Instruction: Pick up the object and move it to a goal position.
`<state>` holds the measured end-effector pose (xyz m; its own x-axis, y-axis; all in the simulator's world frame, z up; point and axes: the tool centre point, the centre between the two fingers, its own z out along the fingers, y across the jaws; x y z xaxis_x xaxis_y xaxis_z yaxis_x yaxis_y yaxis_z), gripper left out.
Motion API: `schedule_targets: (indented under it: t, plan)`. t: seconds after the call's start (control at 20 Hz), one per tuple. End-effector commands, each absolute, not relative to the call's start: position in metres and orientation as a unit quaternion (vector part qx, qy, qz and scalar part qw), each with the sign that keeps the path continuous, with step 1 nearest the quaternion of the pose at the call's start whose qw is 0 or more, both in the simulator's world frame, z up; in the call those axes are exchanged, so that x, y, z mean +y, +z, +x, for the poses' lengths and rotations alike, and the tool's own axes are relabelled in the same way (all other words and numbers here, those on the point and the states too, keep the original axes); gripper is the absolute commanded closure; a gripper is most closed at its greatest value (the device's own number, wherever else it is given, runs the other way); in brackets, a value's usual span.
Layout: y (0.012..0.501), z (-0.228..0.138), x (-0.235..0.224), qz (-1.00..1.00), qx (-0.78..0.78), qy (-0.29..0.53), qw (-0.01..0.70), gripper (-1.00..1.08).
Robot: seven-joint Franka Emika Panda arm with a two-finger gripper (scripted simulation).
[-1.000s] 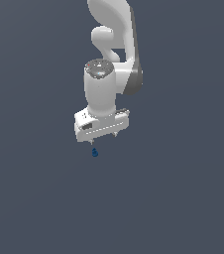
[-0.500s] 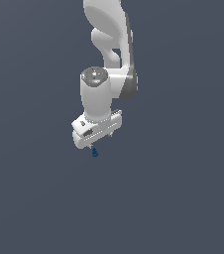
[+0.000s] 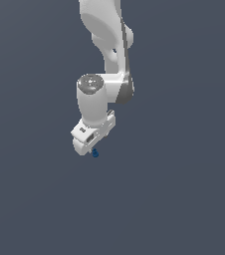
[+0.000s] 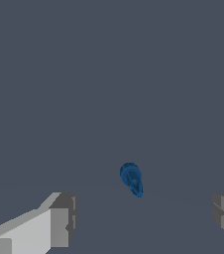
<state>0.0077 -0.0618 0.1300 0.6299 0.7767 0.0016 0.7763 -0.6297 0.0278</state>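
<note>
Your arm comes down from the top of the exterior view, white, with the wrist pointing down. The gripper hangs low over the plain dark grey floor. The object, a tiny dark blue blob, sits just below the gripper body, right at its underside on the exterior view's left end. You can't tell from that view if it touches the floor.

In the wrist view your fingers are spread wide; one fingertip shows at each side and the gap between them is far wider than the blob. The object lies in that gap, clear of both tips, closer to the middle than to either one. Nothing is held. The gripper is wide open around it, with no contact visible.
</note>
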Motion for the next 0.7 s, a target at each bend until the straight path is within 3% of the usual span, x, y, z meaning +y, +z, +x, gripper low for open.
schedule_targets:
  t: [0.0,0.65]
  plan:
    - [0.125,0.007,-0.065,0.888,0.459,0.005,0.011,-0.92]
    - [0.103,0.003,-0.08,0.806,0.592,0.0,0.004,-0.92]
